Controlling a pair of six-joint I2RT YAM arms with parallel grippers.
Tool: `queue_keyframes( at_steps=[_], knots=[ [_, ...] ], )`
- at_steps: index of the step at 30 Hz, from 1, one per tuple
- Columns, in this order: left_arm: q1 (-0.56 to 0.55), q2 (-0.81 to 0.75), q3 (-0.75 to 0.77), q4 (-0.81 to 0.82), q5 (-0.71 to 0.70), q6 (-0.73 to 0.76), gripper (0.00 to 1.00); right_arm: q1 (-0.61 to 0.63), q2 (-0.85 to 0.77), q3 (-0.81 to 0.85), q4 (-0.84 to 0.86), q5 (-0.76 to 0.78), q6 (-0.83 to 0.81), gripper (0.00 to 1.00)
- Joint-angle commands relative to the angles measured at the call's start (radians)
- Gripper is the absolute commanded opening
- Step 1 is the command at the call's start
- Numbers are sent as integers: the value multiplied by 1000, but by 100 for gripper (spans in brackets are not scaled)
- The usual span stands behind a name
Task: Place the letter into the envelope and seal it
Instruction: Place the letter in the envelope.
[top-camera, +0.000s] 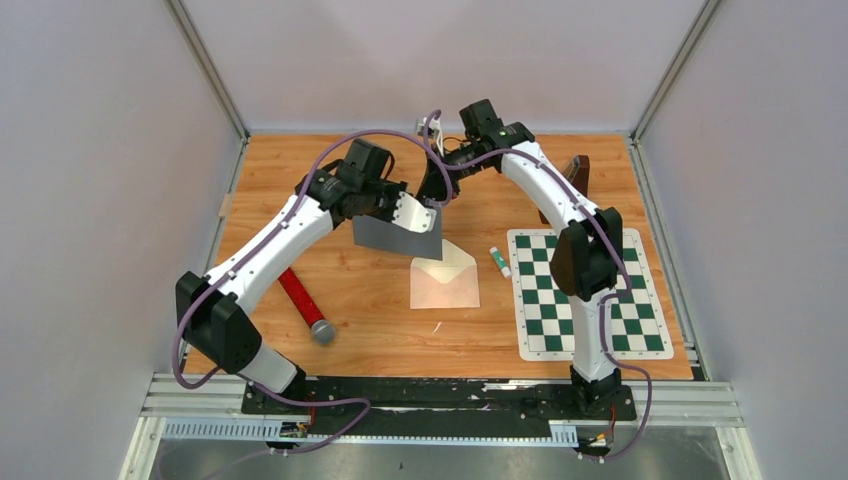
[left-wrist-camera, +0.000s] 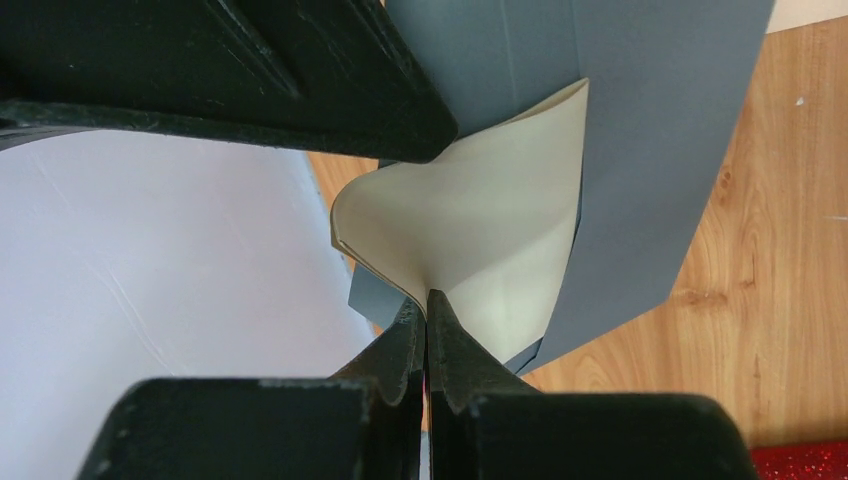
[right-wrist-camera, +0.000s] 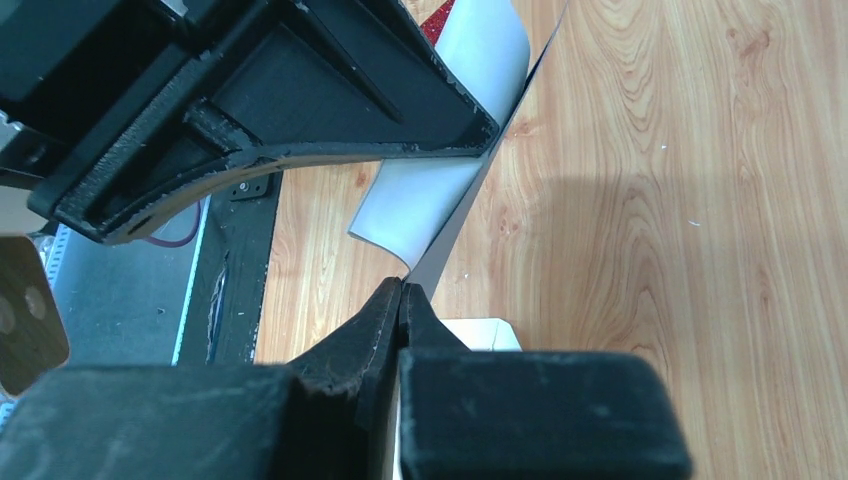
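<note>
Over the table, left pincer and right pincer grip the letter near envelope, glue stick.

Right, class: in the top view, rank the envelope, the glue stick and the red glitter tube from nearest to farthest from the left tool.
From the left tool, gripping the letter:
1. envelope, just in front of it, mid-table.
2. glue stick, to the right, beside the chessboard mat.
3. red glitter tube, well to the left, nearer the front edge.
</note>
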Motion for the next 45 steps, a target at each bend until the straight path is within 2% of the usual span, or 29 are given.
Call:
queue_keyframes(
  at_steps=[1,8,14,22,27,34,39,45],
  knots=[
    [-17,1,30,42,-51,-77,0,1,-9,31,46,-62,15,0],
    [-10,-65,-32,96,-66,-123,0,-3,-6,28,59,-71,33,0],
    [-9,-61,-10,119,-75,-178,0,-4,-12,15,60,-72,40,0],
    [-10,-93,-37,122,-67,-165,0,-9,-4,5,71,-73,56,0],
    [-9,-105,-40,159,-61,-227,0,-16,-5,5,101,-100,103,0],
    [25,-199,-130,298,72,-316,0,-43,-8,-14,154,-157,165,0],
    [40,-227,-165,319,102,-360,0,-44,-14,-21,169,-173,175,0],
    [38,-245,-212,316,138,-331,0,-48,-15,-22,199,-194,231,0]
  ],
)
